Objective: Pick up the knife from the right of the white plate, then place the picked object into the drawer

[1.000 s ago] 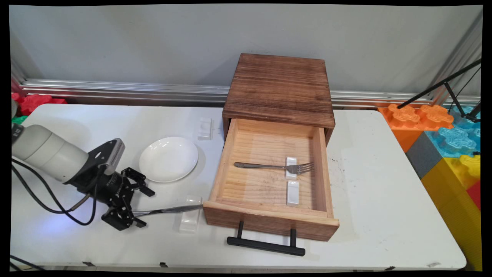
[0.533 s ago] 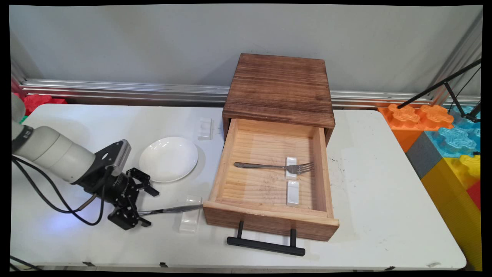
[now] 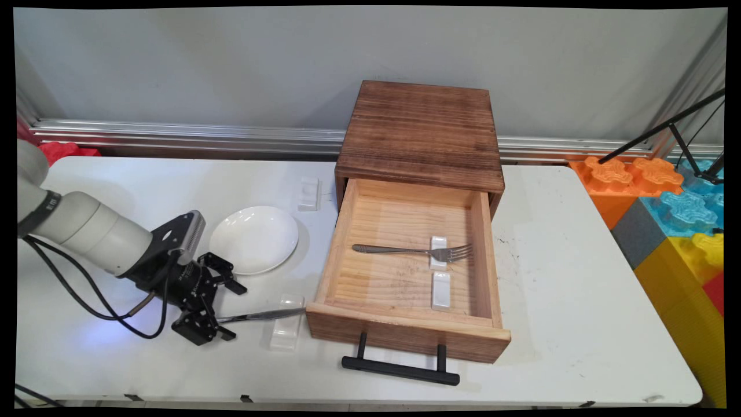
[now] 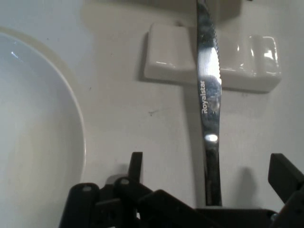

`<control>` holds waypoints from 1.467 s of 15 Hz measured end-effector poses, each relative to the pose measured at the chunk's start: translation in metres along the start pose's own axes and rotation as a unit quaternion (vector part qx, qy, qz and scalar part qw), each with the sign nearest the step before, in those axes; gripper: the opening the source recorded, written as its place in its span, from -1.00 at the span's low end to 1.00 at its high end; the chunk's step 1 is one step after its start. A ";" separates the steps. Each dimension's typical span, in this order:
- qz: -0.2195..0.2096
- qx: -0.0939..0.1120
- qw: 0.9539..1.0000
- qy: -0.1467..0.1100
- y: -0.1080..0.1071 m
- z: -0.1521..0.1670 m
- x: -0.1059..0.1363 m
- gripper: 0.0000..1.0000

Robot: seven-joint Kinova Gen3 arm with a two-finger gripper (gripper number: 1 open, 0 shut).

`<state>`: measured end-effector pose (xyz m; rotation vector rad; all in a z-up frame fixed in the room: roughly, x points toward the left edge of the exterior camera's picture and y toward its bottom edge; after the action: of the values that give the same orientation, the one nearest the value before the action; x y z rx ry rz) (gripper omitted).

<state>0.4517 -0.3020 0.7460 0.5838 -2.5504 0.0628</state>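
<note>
only hand view shows knife lettered royalstar; jaws spread

Tool spread wide at the bottom; the knife runs up between its fingers, blade lying across a white rest at top. White plate fills the left.

A wooden cabinet stands on the white table, and its drawer is pulled out, the black handle at the front. Inside the drawer a fork lies with its neck across one white rest; a second rest lies just in front of it. Left of the drawer a knife lies over a third rest, its tip near the drawer's front corner. Further left is a white plate. A fourth rest lies near the cabinet's left side. To the right of the cabinet, beyond the table, there are coloured foam blocks
</note>
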 end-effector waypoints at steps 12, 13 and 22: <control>0.002 -0.002 1.000 0.004 0.002 0.004 0.002 -1.00; 0.003 0.000 1.000 0.008 0.000 0.005 0.003 -1.00; 0.006 -0.011 1.000 0.001 0.003 -0.007 0.001 -1.00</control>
<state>0.4530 -0.2984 0.7530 0.5601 -2.5485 0.0384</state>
